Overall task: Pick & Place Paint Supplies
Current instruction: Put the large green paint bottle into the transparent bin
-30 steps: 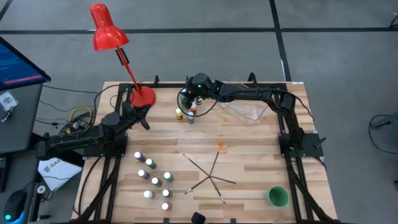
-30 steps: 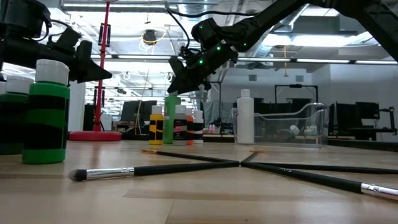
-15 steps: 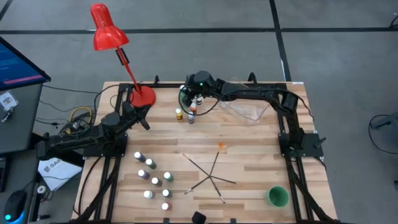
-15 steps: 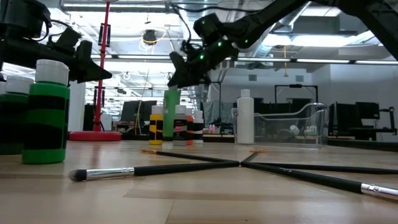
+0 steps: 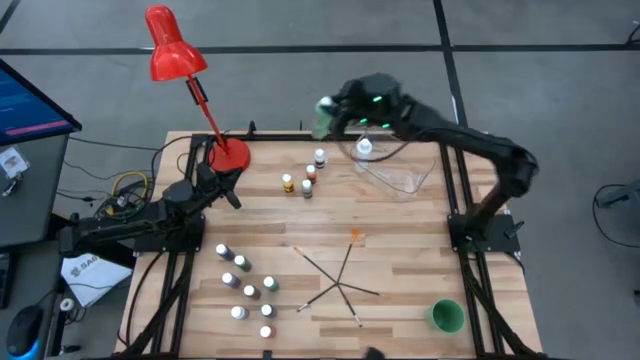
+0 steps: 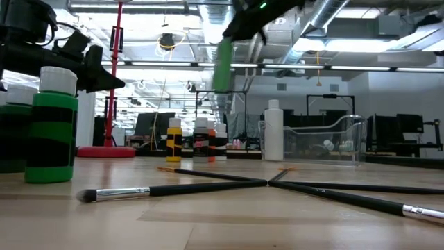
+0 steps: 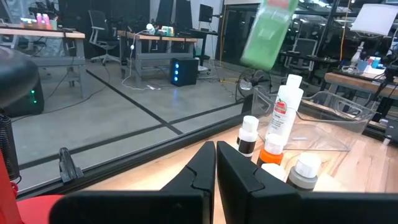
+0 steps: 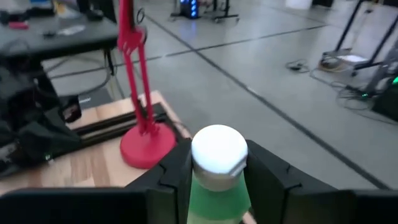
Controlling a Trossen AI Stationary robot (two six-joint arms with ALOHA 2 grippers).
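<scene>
My right gripper [image 8: 217, 180] is high above the table's far edge, shut on a tall green bottle [image 5: 322, 117] with a white cap. The bottle also shows in the low view [image 6: 223, 64] and the left wrist view [image 7: 267, 34]. A taller white bottle [image 5: 365, 147] stands on its base beside the clear tub [image 5: 400, 178]. Four small bottles [image 5: 307, 180] stand near the far middle, and several more [image 5: 245, 285] at the near left. Thin brushes [image 5: 340, 280] lie crossed on the wood. My left gripper [image 5: 232, 195] waits shut at the left, by the lamp's base. My right gripper pinches the green bottle's upper body, just under the white cap [image 8: 214, 199], between its two fingers [image 8: 177, 177]. The fingers come almost level from the table's right side. The bottle hangs upright, lifted well clear of the table.
A red desk lamp [image 5: 228, 155] stands at the far left corner, and a green cup [image 5: 446, 316] at the near right. One green-and-black bottle [image 6: 52, 125] stands close to the low camera. Bare wood lies in the middle, between the bottles and the brushes.
My right gripper has risen steeply, carrying the green bottle off the table from among the small far bottles and a little toward the right edge. The bottle has stayed upright. The white bottle, covered by the arm before, now shows from above.
</scene>
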